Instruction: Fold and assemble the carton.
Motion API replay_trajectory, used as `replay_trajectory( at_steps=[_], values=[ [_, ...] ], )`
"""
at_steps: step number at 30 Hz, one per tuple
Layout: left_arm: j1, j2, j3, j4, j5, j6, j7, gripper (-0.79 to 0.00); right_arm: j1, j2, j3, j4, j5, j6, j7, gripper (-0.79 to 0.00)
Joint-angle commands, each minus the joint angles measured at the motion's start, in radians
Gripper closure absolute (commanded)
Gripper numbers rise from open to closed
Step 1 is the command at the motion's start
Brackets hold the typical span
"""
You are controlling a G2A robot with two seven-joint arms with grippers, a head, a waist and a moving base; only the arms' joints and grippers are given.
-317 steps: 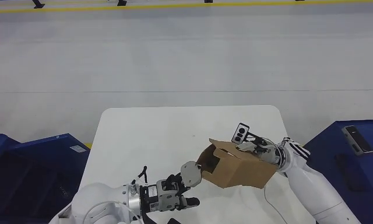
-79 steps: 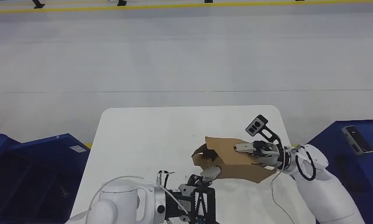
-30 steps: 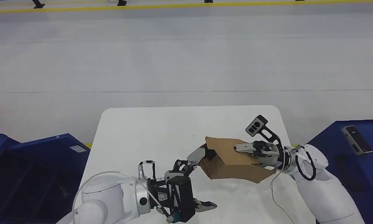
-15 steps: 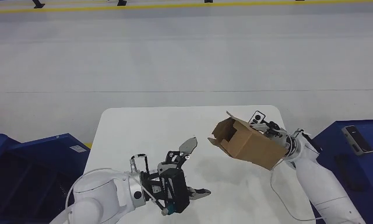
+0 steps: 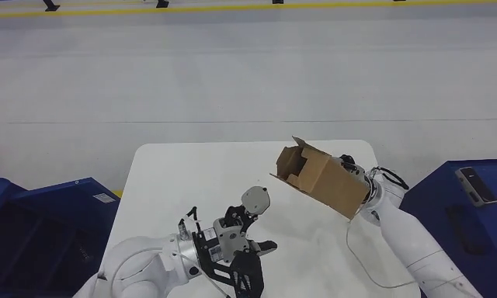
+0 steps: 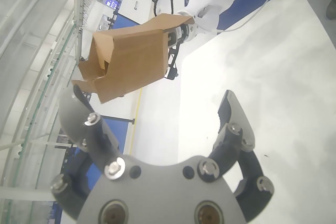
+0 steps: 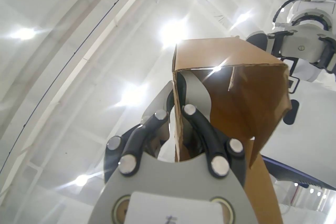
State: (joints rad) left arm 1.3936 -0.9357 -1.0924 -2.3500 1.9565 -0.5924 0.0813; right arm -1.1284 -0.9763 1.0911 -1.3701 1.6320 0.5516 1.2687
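**Carton [image 5: 322, 178] up off the table, pinched in my right gripper [image 7: 176, 93]**

So the carton is in the air, tilted, over the far right part of the table [image 5: 178, 189]. My right gripper is clamped on one cardboard wall at the end nearest my arm, with one finger inside the box and one outside. The other end is open, and its loose flaps point toward the middle of the table. My left gripper [image 6: 152, 92] is spread wide with nothing in it, low over the near middle of the table. It's well apart from the carton, which sits higher up and across from it.
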Motion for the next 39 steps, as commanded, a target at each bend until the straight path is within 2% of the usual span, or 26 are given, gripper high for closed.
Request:
replay_trajectory(
  at_steps=[1,35,39],
  values=[
    [0.000,0.000,0.000,0.000,-0.001,-0.001,-0.001,-0.785,0.000,0.000,0.001,0.000,0.000,0.000,0.000,0.000],
    [0.000,0.000,0.000,0.000,-0.001,-0.001,-0.001,-0.785,0.000,0.000,0.001,0.000,0.000,0.000,0.000,0.000],
    [-0.024,0.000,-0.003,0.000,0.061,-0.008,-0.005,-0.785,0.000,0.000,0.001,0.000,0.000,0.000,0.000,0.000]
  ],
)
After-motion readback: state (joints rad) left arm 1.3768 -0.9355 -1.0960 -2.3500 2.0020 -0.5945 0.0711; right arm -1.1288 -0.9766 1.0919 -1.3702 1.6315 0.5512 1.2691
